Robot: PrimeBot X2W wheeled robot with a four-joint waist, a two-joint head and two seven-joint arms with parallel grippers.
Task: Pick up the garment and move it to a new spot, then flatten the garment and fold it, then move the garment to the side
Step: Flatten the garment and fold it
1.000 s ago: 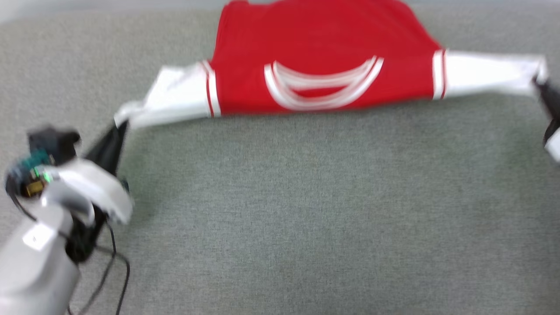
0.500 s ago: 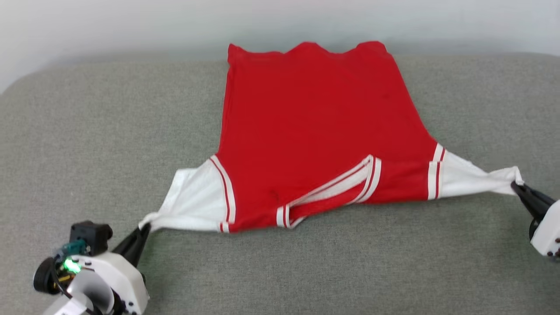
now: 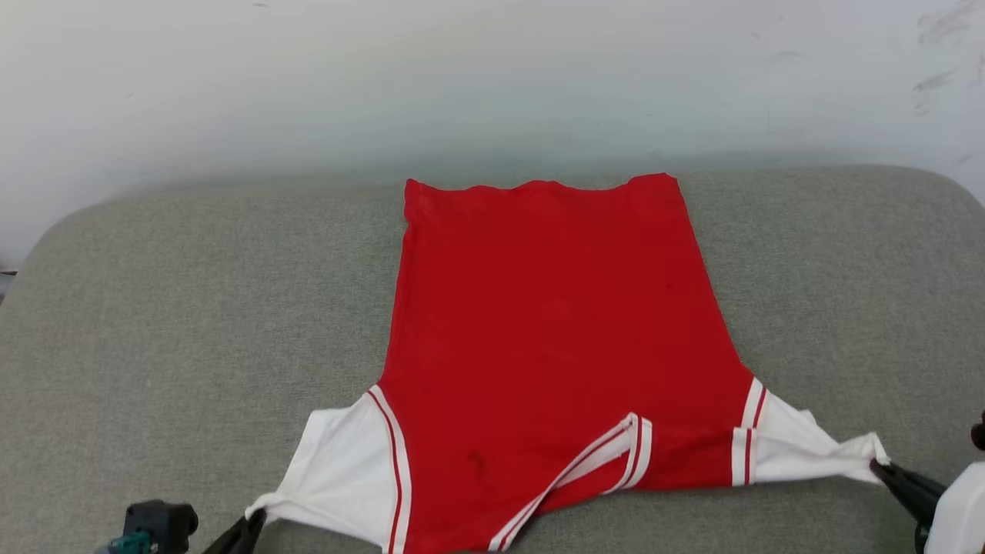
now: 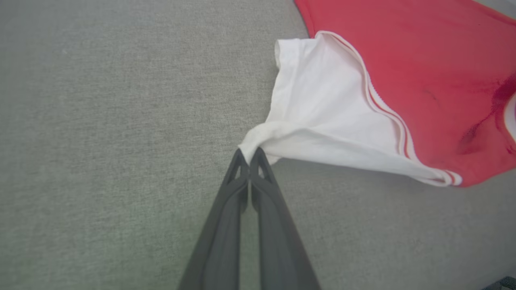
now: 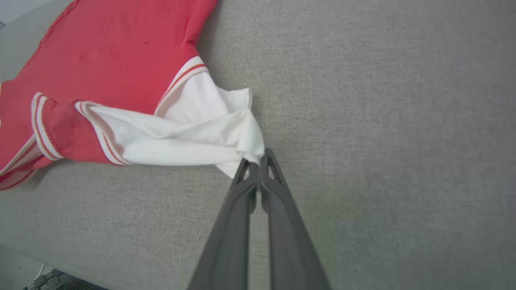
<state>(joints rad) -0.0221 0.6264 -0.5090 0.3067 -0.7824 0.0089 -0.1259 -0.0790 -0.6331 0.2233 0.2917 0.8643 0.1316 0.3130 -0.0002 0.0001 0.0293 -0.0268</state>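
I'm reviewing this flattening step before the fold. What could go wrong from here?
The left claw and right claw each pinch only a bunched sleeve tip, so a harder pull may slip the garment free. The striped collar lies twisted; releasing now would likely leave it creased into the fold.

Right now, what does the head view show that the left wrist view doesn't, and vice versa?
Head view: the garment with its red body running up to the far hem, the pale wall behind, and the right claw pinching the right sleeve at its tip. Left wrist view: a close look at the left claw, pressed shut on the bunched tip of the white left sleeve. Both: the garment lying on the grey cushion, and the left sleeve.
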